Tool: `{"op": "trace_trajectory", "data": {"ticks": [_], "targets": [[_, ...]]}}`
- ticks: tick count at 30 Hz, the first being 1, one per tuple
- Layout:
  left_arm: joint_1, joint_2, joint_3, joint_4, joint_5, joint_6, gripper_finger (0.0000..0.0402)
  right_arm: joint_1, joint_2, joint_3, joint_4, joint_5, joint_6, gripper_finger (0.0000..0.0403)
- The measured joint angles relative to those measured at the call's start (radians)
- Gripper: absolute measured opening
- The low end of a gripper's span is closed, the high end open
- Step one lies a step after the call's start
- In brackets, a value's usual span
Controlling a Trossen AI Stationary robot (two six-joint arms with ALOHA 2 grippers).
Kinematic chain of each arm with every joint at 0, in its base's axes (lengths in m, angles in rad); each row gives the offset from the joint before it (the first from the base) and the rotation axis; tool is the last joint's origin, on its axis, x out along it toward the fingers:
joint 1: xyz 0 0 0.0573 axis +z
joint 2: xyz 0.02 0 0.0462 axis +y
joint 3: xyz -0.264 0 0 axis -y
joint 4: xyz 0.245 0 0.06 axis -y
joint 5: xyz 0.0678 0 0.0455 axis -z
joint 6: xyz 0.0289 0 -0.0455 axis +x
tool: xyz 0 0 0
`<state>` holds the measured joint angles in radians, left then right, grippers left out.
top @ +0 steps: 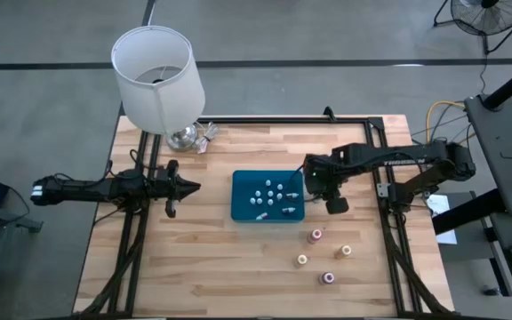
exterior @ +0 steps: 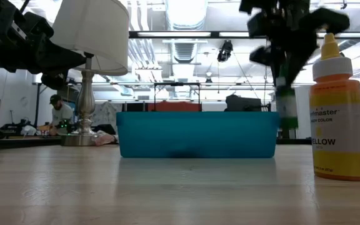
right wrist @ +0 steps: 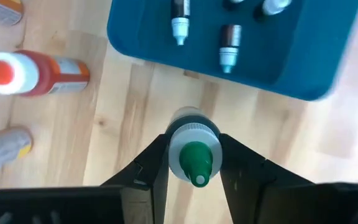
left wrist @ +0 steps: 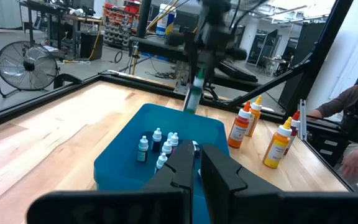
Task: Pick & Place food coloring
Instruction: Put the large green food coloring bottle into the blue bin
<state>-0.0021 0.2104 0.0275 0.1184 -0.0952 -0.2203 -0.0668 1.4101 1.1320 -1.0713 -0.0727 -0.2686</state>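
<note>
My right gripper (top: 316, 184) hangs just off the right edge of the blue tray (top: 243, 206) and is shut on a food coloring bottle with a green tip (right wrist: 196, 160). In the low view that bottle (exterior: 285, 107) hangs above the table. Several small white-capped bottles (top: 272, 196) lie in the tray. Several more food coloring bottles stand upright on the wood near the tray's right corner (top: 316, 236), (top: 346, 251), (top: 302, 260). The yellow one (exterior: 337, 115) is close in the low view. My left gripper (top: 185, 186) waits shut, left of the tray. My right gripper pinches the green-tipped bottle between its two fingers at the white cap collar (right wrist: 176, 144), one finger (right wrist: 151, 171) on each side. The fingers come from above, pointing down. The bottle stays upright below them, lifted clear of the table.
A white-shaded lamp (top: 156, 76) stands at the far left corner with a bundled cord (top: 208, 134) by its base. A black frame (top: 327, 119) runs along the far and right edges. People show in the room beyond. Bare wood lies near the tray's near side (top: 220, 267).
</note>
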Motion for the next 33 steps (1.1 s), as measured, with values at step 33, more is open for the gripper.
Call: {"op": "trace_trajectory", "data": {"ticks": [33], "targets": [[0.000,0.000,0.000,0.000,0.000,0.000,0.0002,-0.080,0.247,0.394,-0.079,0.099,-0.125,0.0105]]}}
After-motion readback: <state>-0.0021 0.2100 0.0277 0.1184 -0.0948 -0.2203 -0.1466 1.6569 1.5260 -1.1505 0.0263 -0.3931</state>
